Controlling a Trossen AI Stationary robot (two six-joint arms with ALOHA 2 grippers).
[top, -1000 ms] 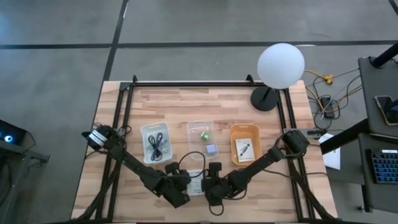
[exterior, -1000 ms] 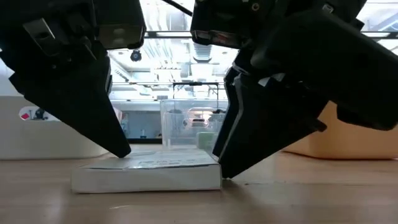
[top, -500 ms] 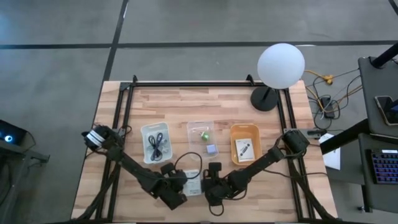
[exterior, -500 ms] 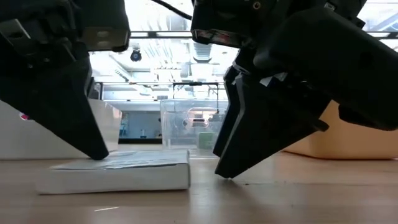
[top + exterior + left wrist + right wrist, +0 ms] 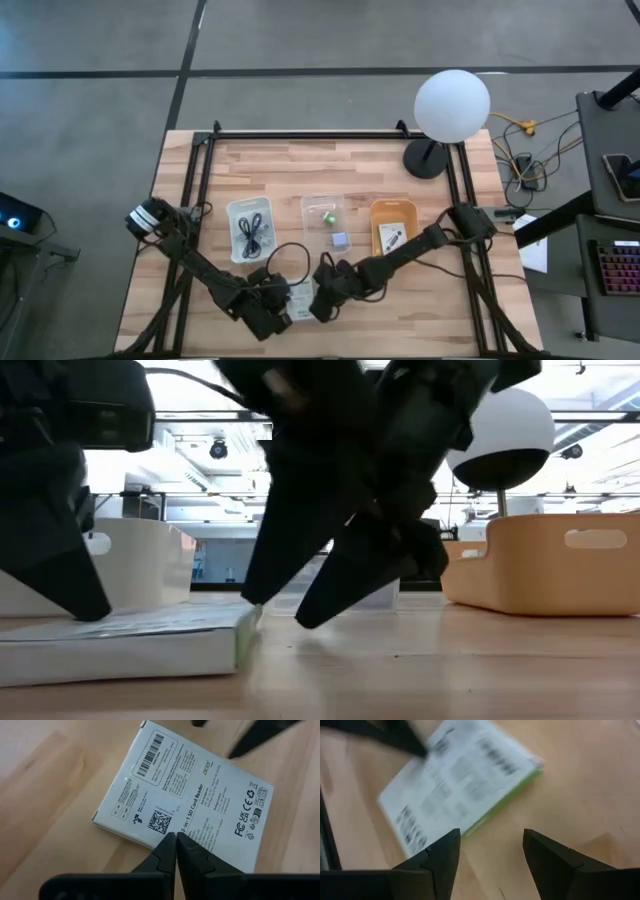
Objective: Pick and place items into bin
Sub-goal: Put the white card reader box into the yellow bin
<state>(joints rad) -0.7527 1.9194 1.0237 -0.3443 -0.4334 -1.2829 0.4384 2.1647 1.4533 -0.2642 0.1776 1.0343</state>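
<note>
The white printed packet [image 5: 185, 812] lies flat on the counter [image 5: 400, 310], near its front edge, in front of the three trays. The left end effector [image 5: 176, 846], fingers pressed together, bears down on the packet, apparently pinning it. The right end effector [image 5: 490, 851], fingers spread and empty, hovers just beside the packet's green edge. The clear tray [image 5: 323, 213] and orange tray [image 5: 393, 232] stand behind the packet.

Grey concrete floor [image 5: 300, 35], wooden table [image 5: 300, 165], white globe lamp [image 5: 452, 105], bright ceiling lights [image 5: 200, 435].
</note>
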